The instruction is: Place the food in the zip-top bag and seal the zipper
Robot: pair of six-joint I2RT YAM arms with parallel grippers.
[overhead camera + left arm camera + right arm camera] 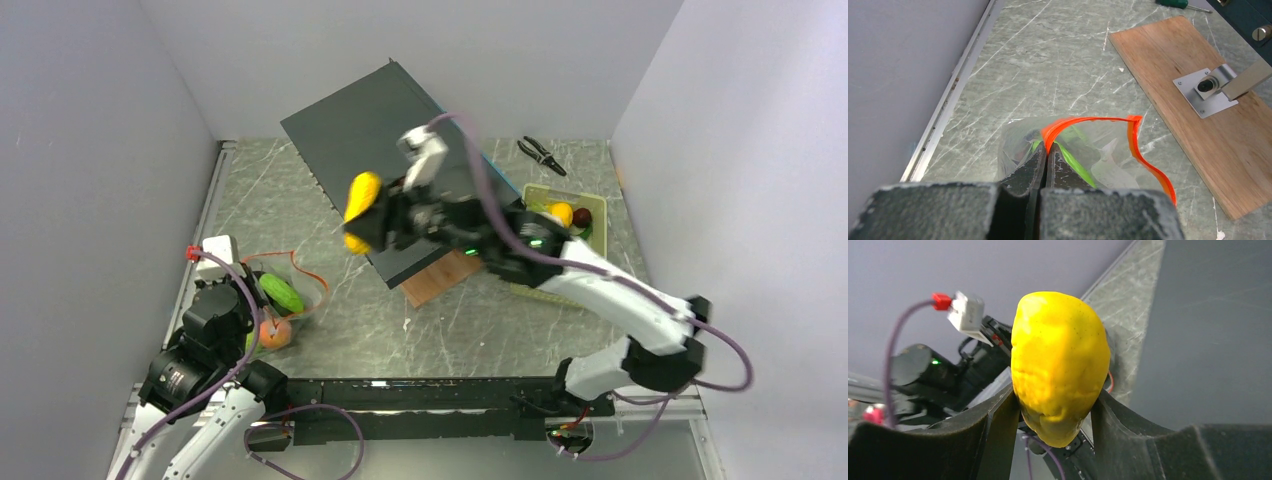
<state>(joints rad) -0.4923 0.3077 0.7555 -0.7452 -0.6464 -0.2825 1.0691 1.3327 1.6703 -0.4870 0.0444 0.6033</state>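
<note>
As seen from the top camera, the left gripper (pixel 252 292) sits at the lower left of the frame, against the rim of the zip-top bag (pixel 300 285), which lies on the marble table (pixel 330 200) with a green cucumber (pixel 282 294) and an orange (pixel 275 333) inside. Near the centre of the frame the right gripper (pixel 362 220) is raised above the table and clamps a yellow piece (pixel 362 194), in front of a dark panel (pixel 360 125). A wooden board (pixel 440 278) shows just below that panel. At the right, the pale green tray (pixel 596 203) holds another yellow item and a dark purple one; black pliers (pixel 541 153) lie above it.

In the left wrist view, the left gripper (pixel 1047 150) is pressed fully together on the orange-red zipper (pixel 1148 165), pinching it at the centre of the frame. The rest of the strip curves away to the right, so the bag's (pixel 1108 170) mouth gapes, with green visible through the plastic. The wooden board (pixel 1173 60) with a metal plate (pixel 1205 92) fills the upper right.

In the right wrist view, the right gripper (pixel 1055 412) stands partly spread, its two fingers (pixel 993 425) squeezing the lower end of the yellow piece (pixel 1060 350), which fills the middle of the frame. The left arm appears blurred at the left.
</note>
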